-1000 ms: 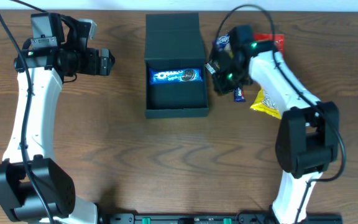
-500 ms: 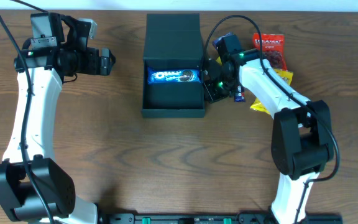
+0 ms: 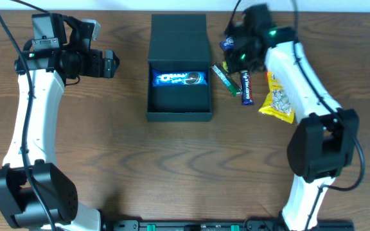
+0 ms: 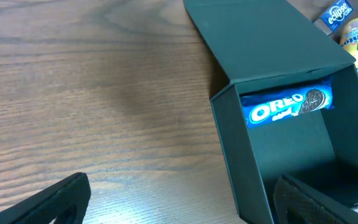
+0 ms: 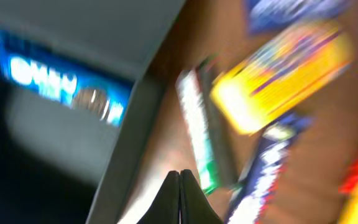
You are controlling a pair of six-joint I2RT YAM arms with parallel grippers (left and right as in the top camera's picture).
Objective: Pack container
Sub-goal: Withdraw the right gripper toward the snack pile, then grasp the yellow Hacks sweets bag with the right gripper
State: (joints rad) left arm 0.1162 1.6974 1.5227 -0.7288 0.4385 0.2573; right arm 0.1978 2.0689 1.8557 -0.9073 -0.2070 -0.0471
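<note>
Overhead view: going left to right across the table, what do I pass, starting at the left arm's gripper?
In order: left gripper → container, with the Oreo packet inside it → green gum pack → dark blue chocolate bar → yellow snack packet.

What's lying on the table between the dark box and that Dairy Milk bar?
A slim green packet, lying at a slant; the overhead view shows it.
</note>
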